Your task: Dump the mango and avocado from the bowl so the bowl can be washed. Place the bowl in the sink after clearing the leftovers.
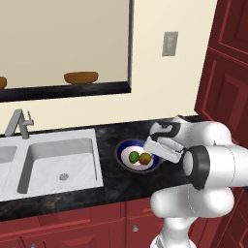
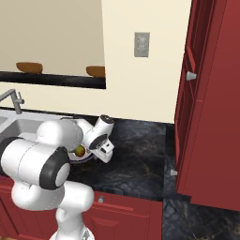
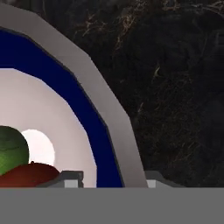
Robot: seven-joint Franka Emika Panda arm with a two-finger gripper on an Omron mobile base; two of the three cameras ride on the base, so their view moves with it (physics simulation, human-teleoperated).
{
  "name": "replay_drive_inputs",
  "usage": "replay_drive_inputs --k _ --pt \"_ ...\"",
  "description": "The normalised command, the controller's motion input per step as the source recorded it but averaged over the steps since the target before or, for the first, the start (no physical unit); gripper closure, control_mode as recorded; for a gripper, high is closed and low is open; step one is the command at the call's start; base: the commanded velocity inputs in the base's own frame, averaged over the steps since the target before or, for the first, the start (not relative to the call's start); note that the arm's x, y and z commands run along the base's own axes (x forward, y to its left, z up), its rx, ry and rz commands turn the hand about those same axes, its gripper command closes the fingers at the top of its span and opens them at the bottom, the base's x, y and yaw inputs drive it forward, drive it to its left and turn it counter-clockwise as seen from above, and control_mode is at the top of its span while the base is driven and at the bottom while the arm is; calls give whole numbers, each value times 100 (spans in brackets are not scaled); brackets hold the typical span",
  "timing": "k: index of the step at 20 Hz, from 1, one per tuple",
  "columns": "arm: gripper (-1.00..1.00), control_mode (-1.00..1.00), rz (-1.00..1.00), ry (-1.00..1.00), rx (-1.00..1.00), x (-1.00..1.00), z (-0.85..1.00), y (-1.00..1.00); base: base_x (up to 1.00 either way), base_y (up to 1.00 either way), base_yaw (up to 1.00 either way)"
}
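tool [image 3: 105, 179] astride bowl [image 3: 92, 113] rim — counter [image 3: 175, 87] beyond

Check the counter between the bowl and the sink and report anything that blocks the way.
Nothing visible blocks it. The bowl sits on the dark counter right beside the sink, with bare countertop between them. The mango and avocado lie inside the bowl.

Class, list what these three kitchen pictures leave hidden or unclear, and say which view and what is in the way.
- Bowl: right side behind the arm in the left base view.
- Mango: cut off at the bottom of the hand view.
- Sink: its left basin runs past the left base view's edge.
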Motion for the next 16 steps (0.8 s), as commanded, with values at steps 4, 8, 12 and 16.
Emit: replay_drive_inputs --k 4,8,12,16 --pt "100 -100 0 -14 0 -32 57 0 0 0 0" --pt "100 -100 0 -10 1 -33 73 0 0 0 0" --pt "100 -100 0 -4 10 -49 83 0 0 0 0" --pt "100 -100 0 0 28 -63 90 0 0 0 0"
